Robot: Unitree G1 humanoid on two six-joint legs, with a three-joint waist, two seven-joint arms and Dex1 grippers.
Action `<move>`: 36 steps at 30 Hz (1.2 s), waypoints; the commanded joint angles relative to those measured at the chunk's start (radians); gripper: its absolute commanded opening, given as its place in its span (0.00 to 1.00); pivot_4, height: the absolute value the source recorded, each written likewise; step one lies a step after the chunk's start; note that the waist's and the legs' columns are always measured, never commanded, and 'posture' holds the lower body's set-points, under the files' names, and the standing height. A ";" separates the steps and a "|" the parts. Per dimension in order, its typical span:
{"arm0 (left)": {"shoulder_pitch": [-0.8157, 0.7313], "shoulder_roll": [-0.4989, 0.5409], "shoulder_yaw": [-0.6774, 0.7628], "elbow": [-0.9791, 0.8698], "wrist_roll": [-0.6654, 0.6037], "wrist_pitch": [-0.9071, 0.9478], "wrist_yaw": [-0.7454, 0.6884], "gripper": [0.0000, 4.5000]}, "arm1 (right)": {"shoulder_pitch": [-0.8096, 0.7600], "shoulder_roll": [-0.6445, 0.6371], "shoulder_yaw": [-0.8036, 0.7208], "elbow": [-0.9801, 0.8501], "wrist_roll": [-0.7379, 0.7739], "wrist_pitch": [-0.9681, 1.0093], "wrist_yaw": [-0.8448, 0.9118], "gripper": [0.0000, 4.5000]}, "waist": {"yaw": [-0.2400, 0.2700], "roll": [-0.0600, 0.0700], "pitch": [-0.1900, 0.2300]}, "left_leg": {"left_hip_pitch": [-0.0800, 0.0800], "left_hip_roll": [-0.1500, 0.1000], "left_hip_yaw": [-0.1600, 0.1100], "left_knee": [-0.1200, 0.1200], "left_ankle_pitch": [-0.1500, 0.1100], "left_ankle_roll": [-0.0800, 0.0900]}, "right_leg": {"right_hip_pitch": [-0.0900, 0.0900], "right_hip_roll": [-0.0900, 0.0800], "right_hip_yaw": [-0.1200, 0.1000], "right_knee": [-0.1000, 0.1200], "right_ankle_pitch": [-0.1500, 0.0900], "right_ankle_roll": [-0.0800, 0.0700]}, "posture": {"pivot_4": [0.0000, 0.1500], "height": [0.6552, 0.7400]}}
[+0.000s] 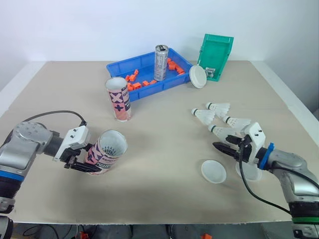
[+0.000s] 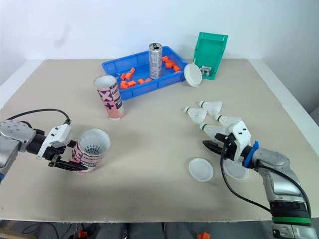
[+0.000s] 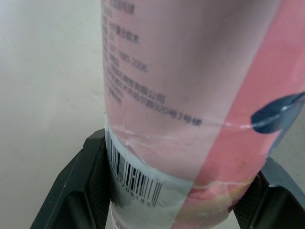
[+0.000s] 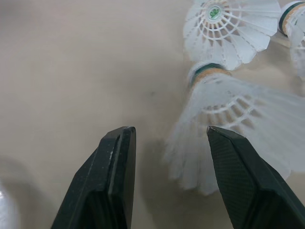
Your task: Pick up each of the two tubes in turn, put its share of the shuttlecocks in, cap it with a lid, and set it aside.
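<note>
Shuttlecocks (image 1: 204,116) lie in a loose cluster of four on the table (image 1: 164,139), just ahead of my right gripper (image 4: 169,136), whose fingers stand apart and hold nothing. The nearest shuttlecock (image 4: 228,119) lies on its side, its cork end pointing away from me and the edge of its feather skirt reaching in between my fingers. I judge it almost weightless and fragile. The feathers would bend or splay under a hard squeeze, so the better hold is on the firm cork base or the stems just behind it, closing gently. It may also skid across the table if nudged.

My left gripper (image 1: 83,162) is clamped around the held tube (image 1: 105,151) near its bottom end, tilting it so the open mouth faces my right side. Something white and ribbed shows inside, probably a shuttlecock. The tube looks light and thin-walled, stiff but easy to dent, so moderate pressure suits it. The second tube (image 1: 118,98) stands upright beside the blue tray (image 1: 162,85). Two lids (image 1: 213,171) lie flat on the table close to my right gripper.
</note>
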 commanded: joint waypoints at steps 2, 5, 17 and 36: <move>0.020 0.003 -0.015 -0.016 0.004 0.009 0.001 0.61 | -0.014 0.006 -0.006 -0.008 0.004 -0.048 0.011 0.20 | 0.000 0.000 0.000 | 0.000 0.000 0.000 0.000 0.000 0.000 | 0.000 0.000 0.000 0.000 0.000 0.000 | 1.00 1.00; 0.027 0.005 -0.011 -0.017 0.004 0.008 0.003 0.61 | 0.003 0.005 -0.013 -0.047 0.020 -0.043 0.020 0.01 | 0.000 0.000 0.000 | 0.000 0.000 0.000 -0.001 0.000 0.000 | 0.000 0.000 0.000 0.000 -0.001 0.001 | 1.00 1.00; 0.008 -0.005 -0.018 0.003 0.011 0.002 -0.006 0.61 | -0.181 -0.095 0.136 -0.482 0.163 0.076 0.243 0.01 | -0.005 0.001 0.000 | 0.001 0.001 0.000 0.000 0.000 0.000 | 0.000 0.001 0.001 0.000 0.000 0.001 | 1.00 1.00; -0.019 -0.019 -0.036 0.029 0.011 -0.005 0.000 0.61 | -0.835 0.236 0.627 -0.121 -0.168 -0.318 0.526 0.01 | 0.004 0.001 0.000 | -0.006 0.003 0.000 0.004 0.001 -0.001 | -0.002 0.000 -0.004 0.001 0.000 0.000 | 1.00 1.00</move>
